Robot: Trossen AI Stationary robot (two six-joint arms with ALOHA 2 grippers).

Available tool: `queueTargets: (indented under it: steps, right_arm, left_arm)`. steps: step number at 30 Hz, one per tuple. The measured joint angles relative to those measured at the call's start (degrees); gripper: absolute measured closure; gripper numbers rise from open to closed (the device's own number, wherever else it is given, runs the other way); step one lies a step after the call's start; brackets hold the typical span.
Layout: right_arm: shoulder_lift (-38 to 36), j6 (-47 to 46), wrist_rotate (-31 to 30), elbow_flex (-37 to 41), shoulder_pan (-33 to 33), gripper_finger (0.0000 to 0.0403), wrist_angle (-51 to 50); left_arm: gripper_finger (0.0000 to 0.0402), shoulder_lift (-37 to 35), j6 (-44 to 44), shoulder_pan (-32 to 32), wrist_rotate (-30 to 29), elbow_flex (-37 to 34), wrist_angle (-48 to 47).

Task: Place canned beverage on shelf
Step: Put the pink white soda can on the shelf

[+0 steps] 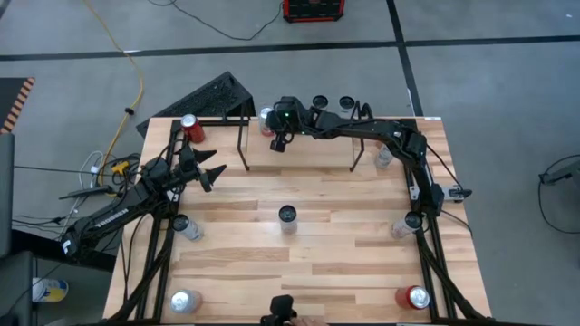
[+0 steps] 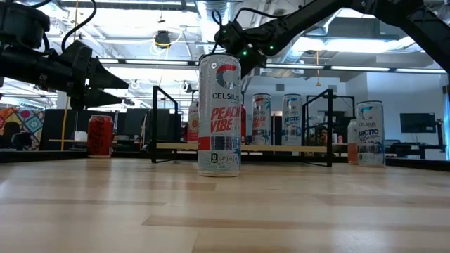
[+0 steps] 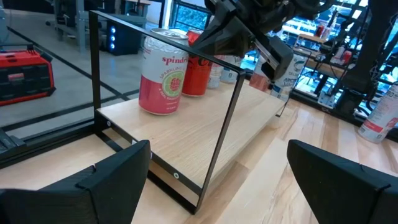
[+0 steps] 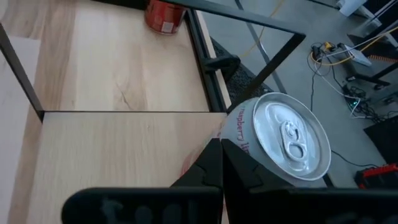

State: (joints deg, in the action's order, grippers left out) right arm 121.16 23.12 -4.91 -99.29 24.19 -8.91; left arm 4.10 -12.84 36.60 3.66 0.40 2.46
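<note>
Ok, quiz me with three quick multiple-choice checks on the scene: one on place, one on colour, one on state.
1. Where does the Celsius Peach Vibe can stand?
A. mid-table, off the shelf
B. on the shelf
C. on the floor

2. What colour is the Spindrift can at the shelf's end?
A. blue
B. green
C. pink

3. How is the left hand?
A. shut on a can
B. open, holding nothing
C. shut, empty

Answers:
1 A: the high view shows it alone at the table's middle.
2 C: the left wrist view shows its pink body.
3 B: its fingers stand wide apart with nothing between them.
</note>
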Motion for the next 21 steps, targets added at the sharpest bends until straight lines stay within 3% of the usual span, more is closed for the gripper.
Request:
queueTargets:
  steps: [21]
  right_arm:
    - [-0.04,-0.84,-0.11,0.00,-0.20,0.0383,1.31]
  left_arm:
    - [0.0038,0.00,-0.02,0.00,-0.02,0.00,-0.02]
